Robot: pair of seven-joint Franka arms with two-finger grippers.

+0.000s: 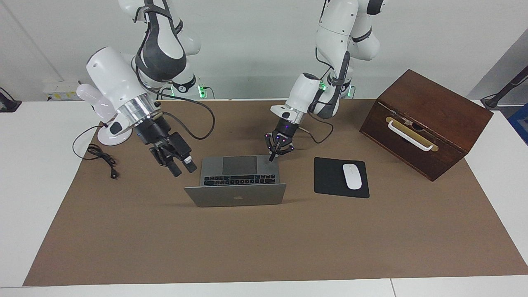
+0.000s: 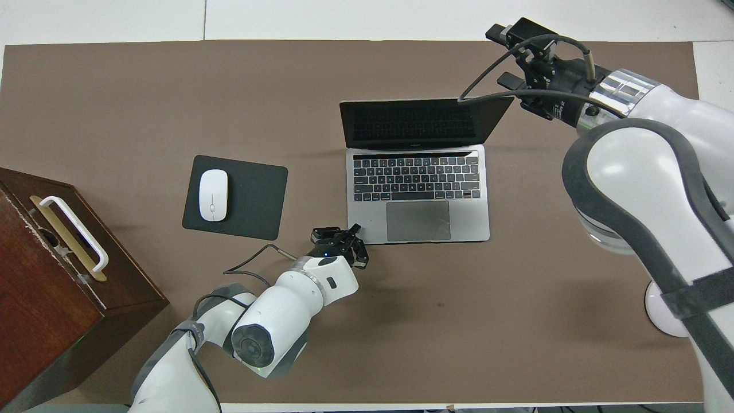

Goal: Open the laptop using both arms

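Observation:
The silver-grey laptop (image 1: 239,165) (image 2: 418,183) stands open in the middle of the brown mat, its lid upright with the logo side turned away from the robots. My left gripper (image 1: 271,157) (image 2: 356,229) is shut, and its tips rest on the corner of the laptop's base nearest the robots, on the mouse pad's side. My right gripper (image 1: 183,170) (image 2: 504,54) hangs open above the mat beside the laptop, toward the right arm's end. It is clear of the lid and holds nothing.
A black mouse pad (image 1: 330,177) with a white mouse (image 1: 352,176) lies beside the laptop toward the left arm's end. A wooden box (image 1: 425,119) with a white handle sits at that end. A white desk lamp (image 1: 109,119) and its cable (image 1: 101,159) are at the right arm's end.

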